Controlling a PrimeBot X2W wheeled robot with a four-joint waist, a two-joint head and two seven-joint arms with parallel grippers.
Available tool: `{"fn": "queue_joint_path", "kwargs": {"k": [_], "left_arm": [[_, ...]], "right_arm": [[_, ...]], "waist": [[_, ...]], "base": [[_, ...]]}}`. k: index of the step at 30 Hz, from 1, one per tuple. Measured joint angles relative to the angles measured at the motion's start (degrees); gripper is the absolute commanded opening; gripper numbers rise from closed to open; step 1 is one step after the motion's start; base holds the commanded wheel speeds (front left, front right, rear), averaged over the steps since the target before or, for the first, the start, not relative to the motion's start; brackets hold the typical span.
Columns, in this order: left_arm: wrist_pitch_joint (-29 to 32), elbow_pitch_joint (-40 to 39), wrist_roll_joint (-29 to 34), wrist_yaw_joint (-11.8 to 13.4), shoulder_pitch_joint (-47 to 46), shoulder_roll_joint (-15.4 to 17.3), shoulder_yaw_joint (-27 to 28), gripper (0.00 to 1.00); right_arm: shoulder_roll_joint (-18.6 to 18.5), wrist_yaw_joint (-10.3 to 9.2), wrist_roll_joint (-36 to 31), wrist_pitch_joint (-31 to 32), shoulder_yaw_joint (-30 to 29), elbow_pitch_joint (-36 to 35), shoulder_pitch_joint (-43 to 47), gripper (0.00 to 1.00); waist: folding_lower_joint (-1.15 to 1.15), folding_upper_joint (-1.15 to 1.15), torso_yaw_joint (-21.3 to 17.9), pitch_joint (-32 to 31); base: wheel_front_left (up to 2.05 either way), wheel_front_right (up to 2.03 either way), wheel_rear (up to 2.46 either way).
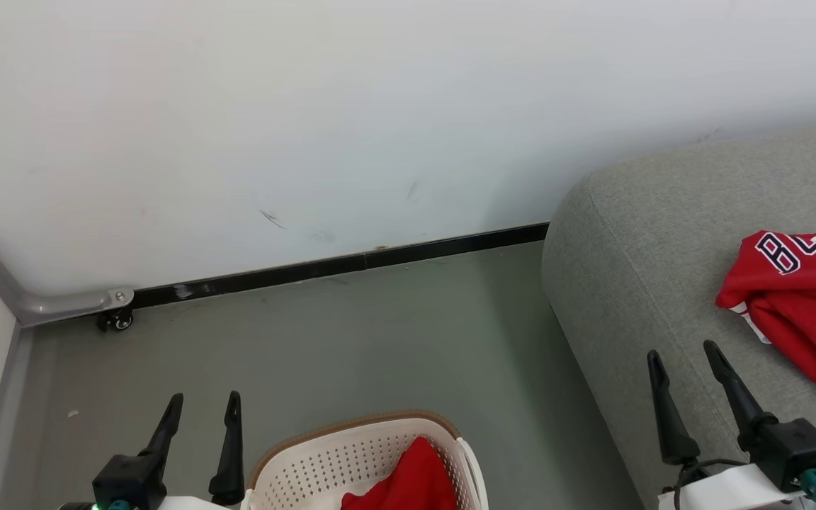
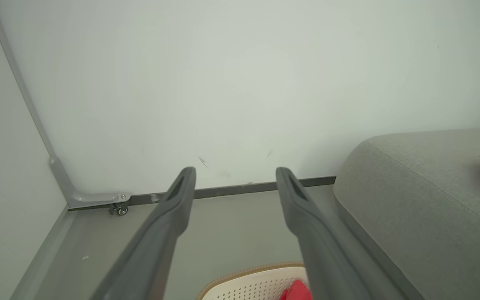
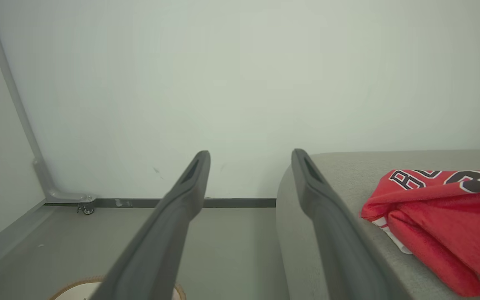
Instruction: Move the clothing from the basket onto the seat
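The basket (image 1: 309,464) holds one crumpled red garment (image 1: 408,483) by its right wall. A second garment (image 1: 797,304) lies folded on the seat (image 1: 635,248). In the head view its long axis runs upper left to lower right, with the black white-outlined lettering facing up. The left end effector (image 1: 205,398) and right end effector (image 1: 682,350) are both released and empty.

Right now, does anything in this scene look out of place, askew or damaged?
Nothing serious. The wall carries dark scuff marks above the baseboard. One red garment lies bunched on the seat; a second garment sits in the basket. The left gripper and right gripper are open, empty.
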Motion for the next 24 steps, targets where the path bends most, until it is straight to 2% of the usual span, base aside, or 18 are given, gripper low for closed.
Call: {"fn": "queue_joint_path", "kwargs": {"k": [24], "left_arm": [[0.0, -1.9, 1.1, 0.0, 2.1, -0.5, 2.0, 1.00]], "right_arm": [[0.0, 0.00, 3.5, 0.8, 1.8, -3.6, 2.2, 1.00]], "waist": [[0.00, 0.00, 0.4, 0.6]], "base": [[0.00, 0.00, 0.00]]}}
